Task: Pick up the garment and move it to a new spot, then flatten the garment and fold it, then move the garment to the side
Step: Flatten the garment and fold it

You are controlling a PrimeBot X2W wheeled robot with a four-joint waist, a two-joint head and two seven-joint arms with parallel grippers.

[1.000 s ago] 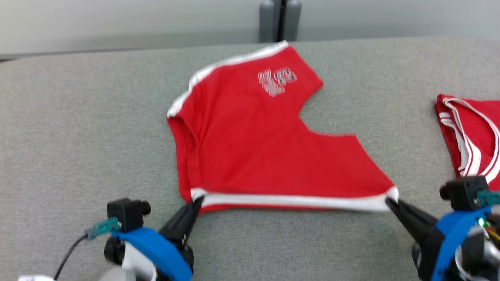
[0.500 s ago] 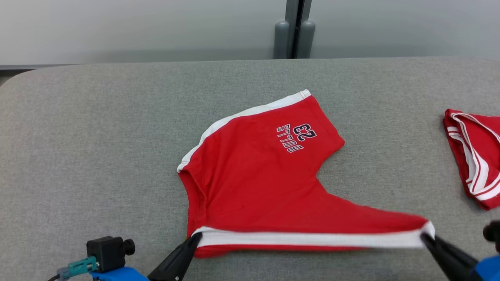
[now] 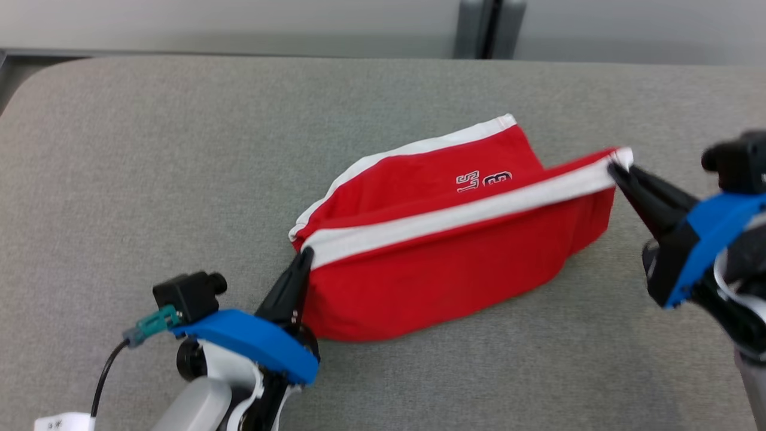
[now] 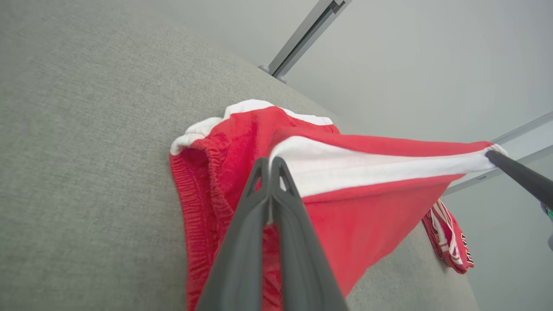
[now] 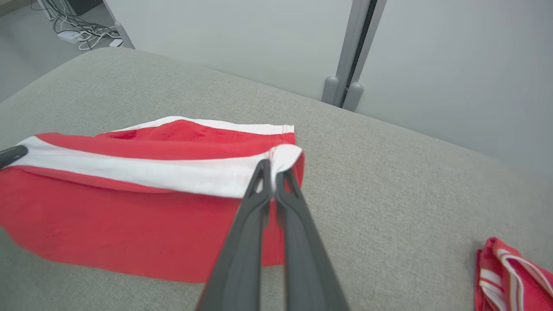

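centre of the grey table (image 3: 149,149), the red shorts (image 3: 431,287) hang by their white hem (image 3: 455,218), left gripper (image 3: 304,256) at eight o'clock and right gripper (image 3: 616,169) at three each clamped on a corner, apparently to fold it toward twelve.

– Where is there room to pass round the red shorts (image 3: 443,281)?
– From nine to eleven o'clock of them the grey table (image 3: 149,149) lies open, and at six as well.
– What stands in the way?
– A second red garment (image 5: 514,280) at three o'clock, well apart; grey posts (image 3: 473,30) against the wall (image 3: 239,24) at twelve, beyond the table.
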